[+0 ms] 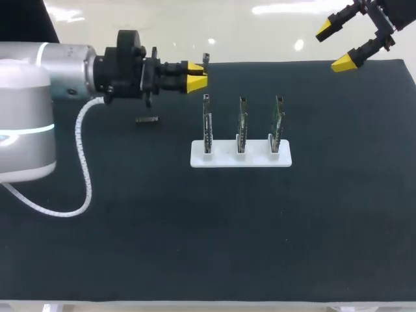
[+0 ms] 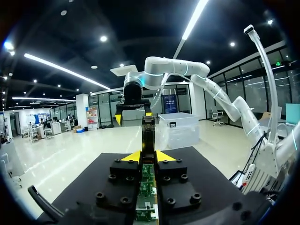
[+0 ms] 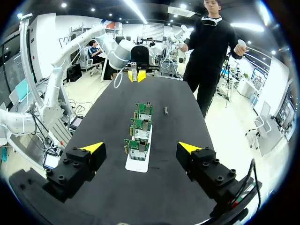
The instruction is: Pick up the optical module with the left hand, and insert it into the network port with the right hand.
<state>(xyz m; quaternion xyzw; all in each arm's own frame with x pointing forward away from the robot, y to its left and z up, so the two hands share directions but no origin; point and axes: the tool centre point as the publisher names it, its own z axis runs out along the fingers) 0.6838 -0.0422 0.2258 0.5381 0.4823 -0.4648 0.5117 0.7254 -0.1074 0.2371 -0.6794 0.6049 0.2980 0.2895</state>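
Dark, slender, bar-shaped optical module (image 2: 148, 135)

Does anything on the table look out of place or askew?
A small dark part lies loose on the mat, apart from the white holder. The three boards stand upright in it; nothing looks damaged.

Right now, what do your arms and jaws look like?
My left arm is fat, round, white and silver, with a glowing light-blue ring and a curly white cable. Its wrist is a black block with bolts. My right arm is white too, with light-blue rings. Both pairs of jaws are black with bright yellow pointed tips.
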